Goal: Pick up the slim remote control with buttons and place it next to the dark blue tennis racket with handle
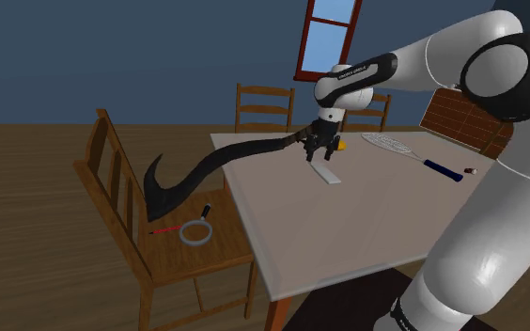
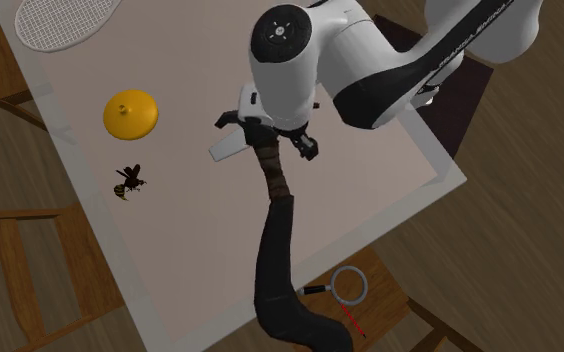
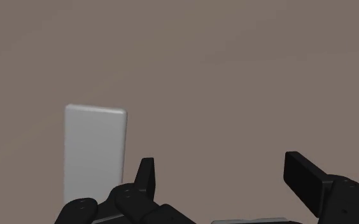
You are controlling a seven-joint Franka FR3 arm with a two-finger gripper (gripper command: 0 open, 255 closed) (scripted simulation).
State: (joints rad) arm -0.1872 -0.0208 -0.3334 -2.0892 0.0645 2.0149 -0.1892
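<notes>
The remote (image 1: pixel 327 173) is a slim, plain pale-grey slab lying flat on the table (image 1: pixel 348 226). My black gripper (image 1: pixel 319 153) hovers just above its far end, open. In the wrist view the remote (image 3: pixel 95 153) lies just outside one finger, and only bare tabletop shows between the spread fingertips of the gripper (image 3: pixel 219 168). From the second exterior view the remote (image 2: pixel 228 146) pokes out from under the white hand. The racket (image 1: pixel 409 153) lies toward the shoulder view's right, with a pale mesh head (image 2: pixel 65 20) and a dark blue handle (image 1: pixel 442 169).
An orange-yellow rounded thing (image 2: pixel 131 113) and a dark insect figure (image 2: pixel 128 181) lie on the table near the remote. A long, curved black object with a brown handle reaches over the table edge. A wooden chair carries a magnifying glass (image 1: pixel 197 232) and a red pen (image 1: pixel 164 228).
</notes>
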